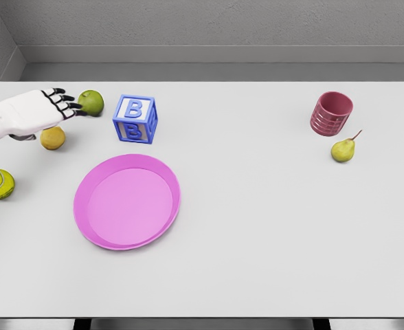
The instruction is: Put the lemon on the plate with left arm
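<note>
White tabletop [271, 227] all round. I have the left hand [30, 113] hovering with fingers spread, holding nothing; the lemon [52, 138] sits just beneath and toward me, up-left of the pink plate [162, 234], beside the block [135, 118].

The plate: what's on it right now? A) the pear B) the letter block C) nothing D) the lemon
C: the pink plate is bare; the lemon sits on the table beneath the left hand, the block stands behind the plate, and the pear lies far right.
</note>
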`<state>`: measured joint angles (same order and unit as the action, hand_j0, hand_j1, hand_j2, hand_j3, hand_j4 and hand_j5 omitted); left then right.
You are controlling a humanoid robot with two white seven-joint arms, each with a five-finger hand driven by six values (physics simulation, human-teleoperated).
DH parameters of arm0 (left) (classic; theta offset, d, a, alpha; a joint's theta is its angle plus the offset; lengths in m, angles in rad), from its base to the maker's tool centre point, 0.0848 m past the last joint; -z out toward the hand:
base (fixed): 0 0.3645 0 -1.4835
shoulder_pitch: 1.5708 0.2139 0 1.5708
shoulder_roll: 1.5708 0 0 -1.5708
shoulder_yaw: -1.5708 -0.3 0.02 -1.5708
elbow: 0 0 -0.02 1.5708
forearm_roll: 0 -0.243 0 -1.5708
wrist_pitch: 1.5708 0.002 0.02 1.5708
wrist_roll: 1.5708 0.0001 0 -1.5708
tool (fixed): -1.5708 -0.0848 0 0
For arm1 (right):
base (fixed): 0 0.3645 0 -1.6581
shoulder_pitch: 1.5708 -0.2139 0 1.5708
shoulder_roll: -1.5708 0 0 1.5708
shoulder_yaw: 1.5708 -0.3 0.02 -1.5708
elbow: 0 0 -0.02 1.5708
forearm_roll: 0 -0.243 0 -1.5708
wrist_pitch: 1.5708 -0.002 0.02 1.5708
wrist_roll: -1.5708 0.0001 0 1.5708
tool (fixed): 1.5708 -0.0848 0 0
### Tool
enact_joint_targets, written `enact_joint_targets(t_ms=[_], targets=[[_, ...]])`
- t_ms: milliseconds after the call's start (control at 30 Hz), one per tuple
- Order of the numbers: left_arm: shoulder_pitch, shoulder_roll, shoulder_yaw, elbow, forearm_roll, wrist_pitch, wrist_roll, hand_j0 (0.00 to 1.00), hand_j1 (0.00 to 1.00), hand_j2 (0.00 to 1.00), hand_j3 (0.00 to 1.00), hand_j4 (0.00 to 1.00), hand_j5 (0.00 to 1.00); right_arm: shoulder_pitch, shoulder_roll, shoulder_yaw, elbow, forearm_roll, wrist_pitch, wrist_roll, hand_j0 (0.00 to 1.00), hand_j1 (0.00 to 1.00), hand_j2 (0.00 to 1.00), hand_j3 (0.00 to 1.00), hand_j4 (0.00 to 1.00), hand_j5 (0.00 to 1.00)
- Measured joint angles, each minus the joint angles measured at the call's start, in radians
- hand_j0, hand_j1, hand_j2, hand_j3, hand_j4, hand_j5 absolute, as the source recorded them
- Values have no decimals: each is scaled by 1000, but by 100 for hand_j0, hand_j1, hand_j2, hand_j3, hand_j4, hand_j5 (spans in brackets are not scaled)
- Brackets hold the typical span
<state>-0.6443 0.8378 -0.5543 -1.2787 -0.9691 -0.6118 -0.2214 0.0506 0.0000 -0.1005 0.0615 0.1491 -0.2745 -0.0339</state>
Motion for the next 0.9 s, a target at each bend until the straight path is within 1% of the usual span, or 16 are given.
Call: enact_joint_targets(t_ms=[133,200,367,467,900], targets=[[-3,3,-8,27,-1,0,0,100,100,100,100,100,100,2,0,0,0,0,0,0,100,100,100,100,100,100],[-5,3,-19,45,-2,0,0,100,100,100,100,100,100,2,0,0,0,0,0,0,100,100,100,100,100,100],[-37,-1,-58,86,-3,0,0,100,100,100,100,100,100,2,0,0,0,0,0,0,100,100,100,100,100,100],[-38,-5,-79,104,-4,0,0,100,100,100,100,100,100,2,0,0,0,0,0,0,100,100,100,100,100,100],[-41,-11,-108,123,-5,0,0,100,100,100,100,100,100,2,0,0,0,0,0,0,100,100,100,100,100,100]])
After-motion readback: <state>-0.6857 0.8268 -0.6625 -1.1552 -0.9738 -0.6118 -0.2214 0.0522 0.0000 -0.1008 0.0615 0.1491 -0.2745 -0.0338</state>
